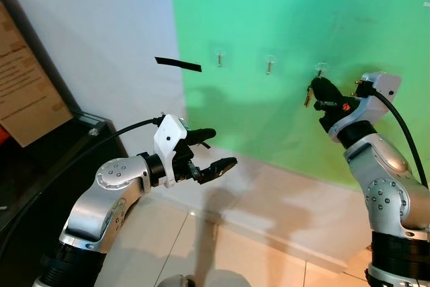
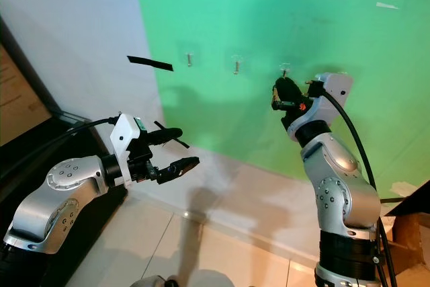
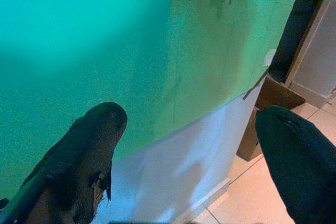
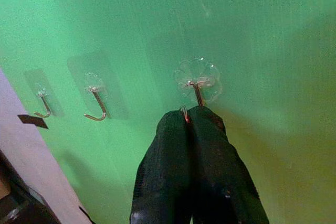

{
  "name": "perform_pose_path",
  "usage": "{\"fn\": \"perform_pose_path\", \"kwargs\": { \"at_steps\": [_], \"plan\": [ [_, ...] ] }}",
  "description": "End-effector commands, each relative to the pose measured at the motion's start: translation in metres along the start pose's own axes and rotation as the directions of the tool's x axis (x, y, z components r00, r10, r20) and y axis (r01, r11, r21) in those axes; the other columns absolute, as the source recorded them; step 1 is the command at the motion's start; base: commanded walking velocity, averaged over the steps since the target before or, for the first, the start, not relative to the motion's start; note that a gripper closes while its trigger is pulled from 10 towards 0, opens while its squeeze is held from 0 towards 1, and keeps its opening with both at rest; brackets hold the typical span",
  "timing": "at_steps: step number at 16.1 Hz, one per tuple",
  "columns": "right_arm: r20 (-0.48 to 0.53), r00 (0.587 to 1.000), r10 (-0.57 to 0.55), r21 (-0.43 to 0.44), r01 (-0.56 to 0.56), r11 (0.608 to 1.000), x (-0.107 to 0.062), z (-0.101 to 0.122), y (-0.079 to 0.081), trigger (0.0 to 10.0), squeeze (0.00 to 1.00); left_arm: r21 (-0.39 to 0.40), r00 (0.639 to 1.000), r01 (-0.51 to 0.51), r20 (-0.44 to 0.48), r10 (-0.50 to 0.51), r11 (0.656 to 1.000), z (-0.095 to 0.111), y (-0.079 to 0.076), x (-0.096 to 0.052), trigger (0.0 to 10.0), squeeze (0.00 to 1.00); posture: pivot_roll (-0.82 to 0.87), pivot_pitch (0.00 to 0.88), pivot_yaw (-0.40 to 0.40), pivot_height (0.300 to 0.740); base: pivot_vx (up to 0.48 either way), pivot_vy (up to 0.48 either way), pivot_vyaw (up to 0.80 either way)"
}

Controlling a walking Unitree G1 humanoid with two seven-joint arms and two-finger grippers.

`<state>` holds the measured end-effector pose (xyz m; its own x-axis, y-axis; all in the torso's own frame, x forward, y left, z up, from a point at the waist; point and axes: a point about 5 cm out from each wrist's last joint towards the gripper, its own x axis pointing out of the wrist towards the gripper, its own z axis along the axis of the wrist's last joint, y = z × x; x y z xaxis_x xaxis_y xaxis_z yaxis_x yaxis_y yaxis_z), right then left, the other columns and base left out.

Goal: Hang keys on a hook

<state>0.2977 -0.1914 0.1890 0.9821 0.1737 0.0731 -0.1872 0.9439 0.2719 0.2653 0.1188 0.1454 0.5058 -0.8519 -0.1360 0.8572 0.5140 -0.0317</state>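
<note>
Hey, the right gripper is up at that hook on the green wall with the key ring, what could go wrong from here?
1. The right gripper pinches the thin metal key ring just under the clear stick-on hook with a metal prong; letting go before the ring is over the prong would likely drop the keys.
2. Pushing upward could peel that hook off the green wall panel.
3. The closed fingers hide the prong's tip, so alignment is hard to judge.
</note>
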Motion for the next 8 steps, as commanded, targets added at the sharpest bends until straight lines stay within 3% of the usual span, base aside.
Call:
{"fn": "perform_pose_path", "kwargs": {
  "at_steps": [1, 5, 8],
  "plan": [
    [0.004, 0.993, -0.115, 0.019, 0.115, 0.993, -0.0048, 0.0025, -0.0204, 10.0, 0.0, 0.02, 1.0, 0.015, -0.001, -0.015, 1.0, 0.0051, 0.0002, 0.0008, 10.0, 0.0, -0.05, 0.0, 0.055, 0.74, 0.0, 0.0, 0.0],
    [0.002, 1.0, -0.025, 0.078, 0.025, 0.997, -0.0113, 0.0036, -0.0166, 10.0, 0.0, 0.021, 1.0, 0.02, -0.002, -0.02, 1.0, 0.0052, 0.0003, 0.0008, 10.0, 0.0, -0.06, 0.0, 0.062, 0.74, 0.0, 0.0, 0.0],
    [0.013, 0.999, -0.034, 0.139, 0.032, 0.99, -0.0135, 0.0033, -0.0175, 10.0, 0.0, 0.022, 1.0, 0.027, -0.001, -0.027, 0.999, 0.0051, 0.0006, 0.0015, 10.0, 0.0, -0.07, 0.0, 0.064, 0.74, 0.0, 0.0, 0.0]
  ]
}}
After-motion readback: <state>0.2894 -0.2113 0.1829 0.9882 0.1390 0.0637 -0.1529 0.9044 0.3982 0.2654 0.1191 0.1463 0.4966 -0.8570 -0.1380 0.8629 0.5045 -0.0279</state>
